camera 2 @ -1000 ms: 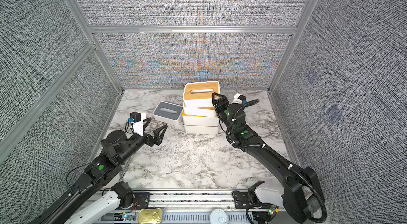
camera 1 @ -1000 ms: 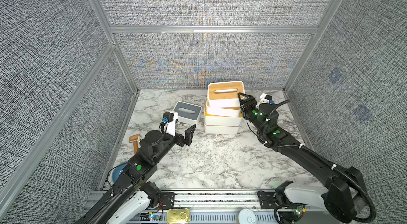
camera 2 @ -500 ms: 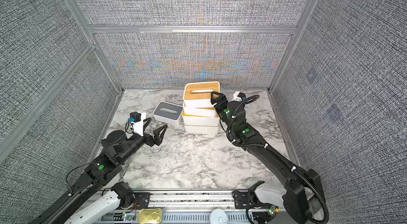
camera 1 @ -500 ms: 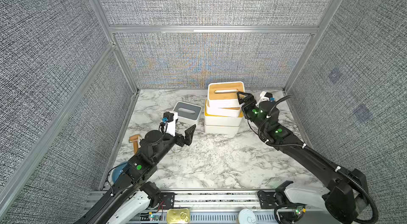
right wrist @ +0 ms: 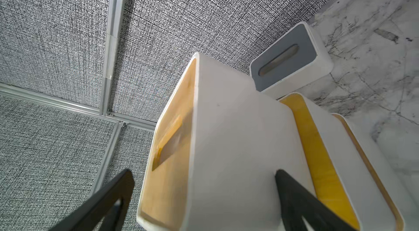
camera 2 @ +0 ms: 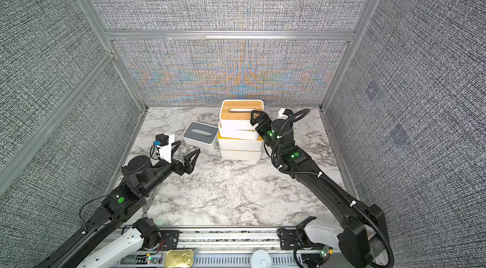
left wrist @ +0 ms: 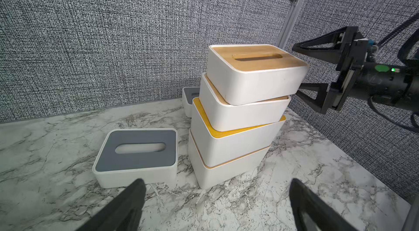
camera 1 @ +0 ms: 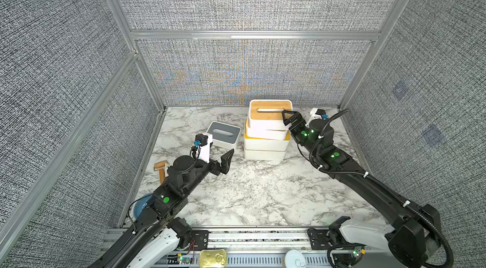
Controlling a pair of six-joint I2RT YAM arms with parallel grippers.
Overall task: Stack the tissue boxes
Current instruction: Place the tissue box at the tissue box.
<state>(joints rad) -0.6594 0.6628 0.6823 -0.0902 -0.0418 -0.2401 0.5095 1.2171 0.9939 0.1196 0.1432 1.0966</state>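
Four tissue boxes stand in a crooked stack [camera 1: 265, 143] at the back of the marble table [camera 1: 257, 190]. The top box [camera 1: 269, 112] [left wrist: 254, 75] has a bamboo lid and sits skewed. My right gripper [camera 1: 288, 119] [left wrist: 296, 68] [right wrist: 203, 173] is open, with one finger above and one below that box's right end. A grey-lidded box [camera 1: 223, 133] [left wrist: 136, 155] lies on the table left of the stack. Another grey-lidded box [left wrist: 189, 99] peeks out behind the stack. My left gripper [camera 2: 187, 149] [left wrist: 217, 183] hangs open and empty in front of the grey-lidded box.
A wooden-handled tool [camera 1: 160, 170] and a blue bowl [camera 1: 140, 207] lie by the left wall near my left arm. A tin can [camera 1: 212, 258] and a white can [camera 1: 294, 261] sit on the front rail. Fabric walls close three sides.
My right gripper has opened and let go of the top bamboo box, which stays on the stack. The left arm has not moved.
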